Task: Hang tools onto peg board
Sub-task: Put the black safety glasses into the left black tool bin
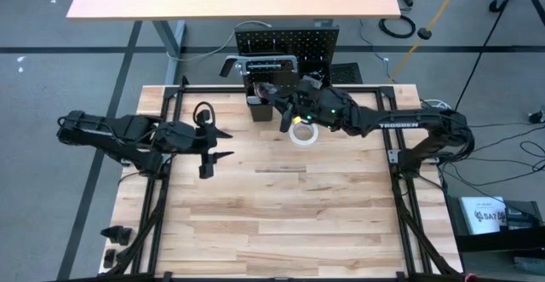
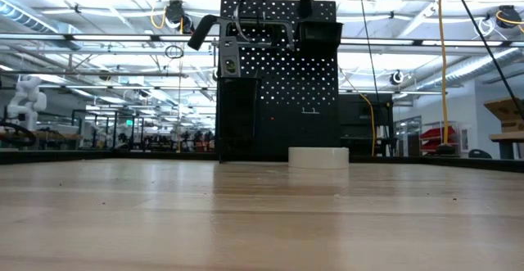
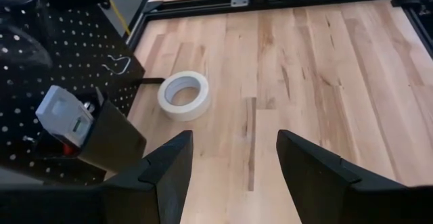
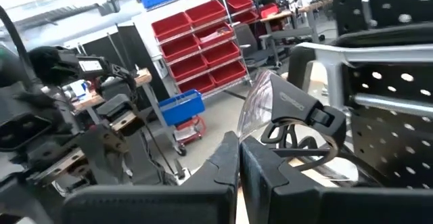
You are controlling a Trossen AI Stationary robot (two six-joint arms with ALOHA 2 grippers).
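Peg board [image 1: 287, 42] upright at table's far edge, grey hacksaw already hung on it. White tape roll [image 1: 303, 132] flat on table [image 1: 281, 214] just in front of peg board. My right gripper [image 1: 285, 122] pinched shut on clear safety glasses, beside tape roll near peg board. My left gripper [image 1: 220, 146] fingers spread, empty, well left of peg board.

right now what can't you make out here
- Right gripper: high view, its own arm covers the fingertips at the peg board.
- Board's hooks: low view, dark tools against the dark panel.
- White tape roll: low view, hole unseen side-on.
- Left gripper: low view, absent.
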